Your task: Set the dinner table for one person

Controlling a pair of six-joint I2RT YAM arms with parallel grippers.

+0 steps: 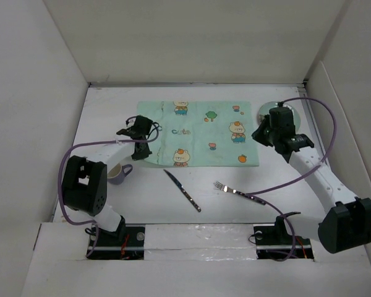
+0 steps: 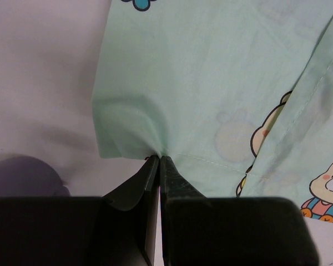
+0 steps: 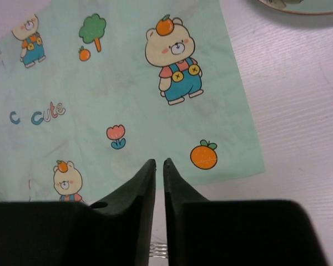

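Black fingers (image 2: 147, 177) of the left gripper (image 2: 158, 158) fill the bottom of the left wrist view. They are pressed together on the hem of the mint-green placemat (image 2: 200, 83), and the cloth bunches up into a small ridge just above the tips. To the right in that view, a folded-over flap of the cloth lies on top of the printed bears.

From above, the left gripper (image 1: 142, 148) sits at the placemat's (image 1: 201, 133) near-left corner, at about 8 o'clock from the cloth's middle. The dinner table (image 1: 111, 117) is the white top under everything, walled by white panels. The placemat lies at its middle, toward the far side.

The right gripper (image 1: 261, 135) is at 3 o'clock of the cloth. In its own view the right gripper (image 3: 159, 162) shows only a thin slit between the tips, with nothing held, over the placemat's (image 3: 116, 83) edge.

A plate (image 1: 267, 110) lies at 2 o'clock of the cloth, partly hidden by the right arm. Its rim (image 3: 299, 6) shows at the top of the right wrist view.

A lavender mug (image 1: 117, 174) stands at 8 o'clock, under the left arm. A knife (image 1: 182, 190) lies at 6 o'clock and a fork (image 1: 238, 191) at 5 o'clock, both on bare table and apart from each other.
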